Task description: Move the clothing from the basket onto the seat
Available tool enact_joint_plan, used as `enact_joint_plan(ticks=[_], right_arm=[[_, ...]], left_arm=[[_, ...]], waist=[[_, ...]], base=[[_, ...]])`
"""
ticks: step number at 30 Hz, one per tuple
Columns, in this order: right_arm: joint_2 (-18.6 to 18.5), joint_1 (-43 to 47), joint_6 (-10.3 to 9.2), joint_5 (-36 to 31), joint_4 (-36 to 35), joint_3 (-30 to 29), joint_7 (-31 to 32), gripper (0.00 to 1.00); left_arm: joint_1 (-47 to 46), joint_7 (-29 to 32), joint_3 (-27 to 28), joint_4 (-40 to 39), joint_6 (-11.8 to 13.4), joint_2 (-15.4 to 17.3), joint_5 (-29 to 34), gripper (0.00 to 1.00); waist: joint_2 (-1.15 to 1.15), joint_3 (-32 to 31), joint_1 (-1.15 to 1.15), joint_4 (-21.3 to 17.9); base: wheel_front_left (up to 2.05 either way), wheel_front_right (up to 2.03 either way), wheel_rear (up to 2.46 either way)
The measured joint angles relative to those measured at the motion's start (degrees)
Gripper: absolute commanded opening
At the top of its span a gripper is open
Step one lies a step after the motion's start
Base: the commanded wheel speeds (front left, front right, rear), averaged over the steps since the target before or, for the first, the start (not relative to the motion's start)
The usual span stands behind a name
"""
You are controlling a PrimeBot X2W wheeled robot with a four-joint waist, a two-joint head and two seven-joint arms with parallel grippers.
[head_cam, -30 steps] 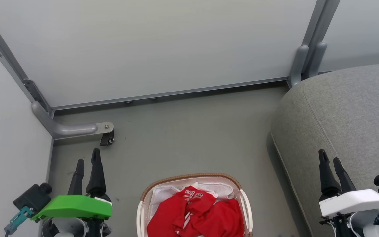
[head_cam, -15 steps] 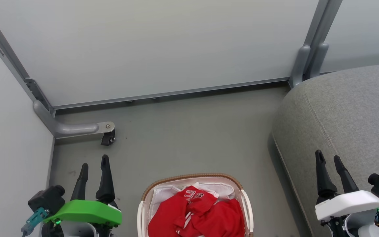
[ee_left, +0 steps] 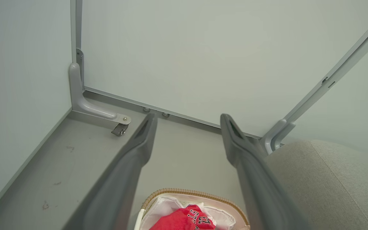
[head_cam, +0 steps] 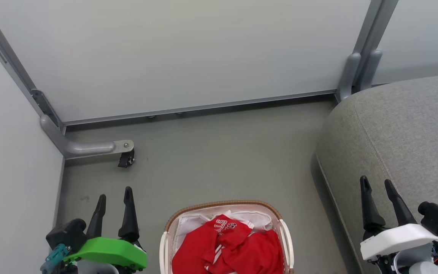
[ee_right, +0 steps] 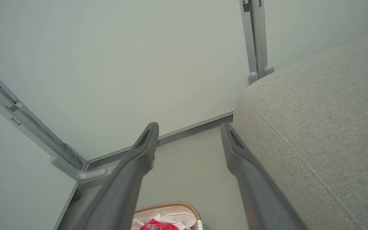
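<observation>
Plainly, the coming reach turns on one fact: the clothing (head_cam: 228, 247) lies between the two arms and nearer the robot than either set of fingertips, so an arm must come inward and back toward the near edge to get over it. The red heap sits inside the basket (head_cam: 222, 204), which stands on the floor (head_cam: 222, 152) at the near centre, its near end cut off by the bottom of the head view.

From the left gripper (head_cam: 115, 192) the heap is to the right and a little nearer. From the right gripper (head_cam: 375, 180) it is to the left and nearer, with a strip of bare floor between. The left gripper looks the closer of the two, standing near the basket's left side, while the right one hovers over the near left edge of the seat (head_cam: 405, 129), well apart from the basket. Both have their fingers (head_cam: 129, 213) spread wide with nothing between them.

The heap is crumpled and spreads mostly left to right across the liner (head_cam: 183, 224); its full length cannot be told. In the left wrist view the basket's far rim shows low between that gripper's fingers, but that arm points nearly level and is not yet lined up for a downward reach. The seat lies to the right of the basket, apart from it.
</observation>
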Motion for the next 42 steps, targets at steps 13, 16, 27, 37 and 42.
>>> enact_joint_plan(ticks=[13,16,27,37,42], right_arm=[[-0.1,0.2,0.01,-6.4,-0.3,0.5,-1.6,1.0],[-0.1,0.2,0.01,-7.6,-0.4,0.6,-2.0,1.0],[-0.2,0.3,0.01,-12.4,-0.5,0.8,-3.1,1.0],[-0.3,0.4,0.01,-16.0,-0.4,1.0,-4.1,1.0],[-0.3,0.5,0.01,-16.9,-0.2,1.0,-4.4,1.0]], left_arm=[[0.0,-1.5,-1.1,1.0,0.2,0.1,5.8,1.0],[0.0,-1.8,-1.4,1.3,0.3,0.1,6.7,1.0],[0.0,-3.0,-2.3,2.1,0.5,0.1,10.5,1.0],[0.1,-4.0,-2.8,2.8,0.6,0.2,13.8,1.0],[0.1,-4.5,-3.0,3.0,0.6,0.2,14.8,1.0]], waist=[[0.0,0.1,0.0,0.2],[0.0,0.2,0.0,0.3],[0.0,0.4,0.0,0.5],[0.0,0.5,0.0,0.6],[0.0,0.6,0.0,0.7]], base=[[0.0,0.0,0.0],[0.0,0.0,0.0],[0.0,0.0,0.0],[0.0,0.0,0.0],[0.0,0.0,0.0]])
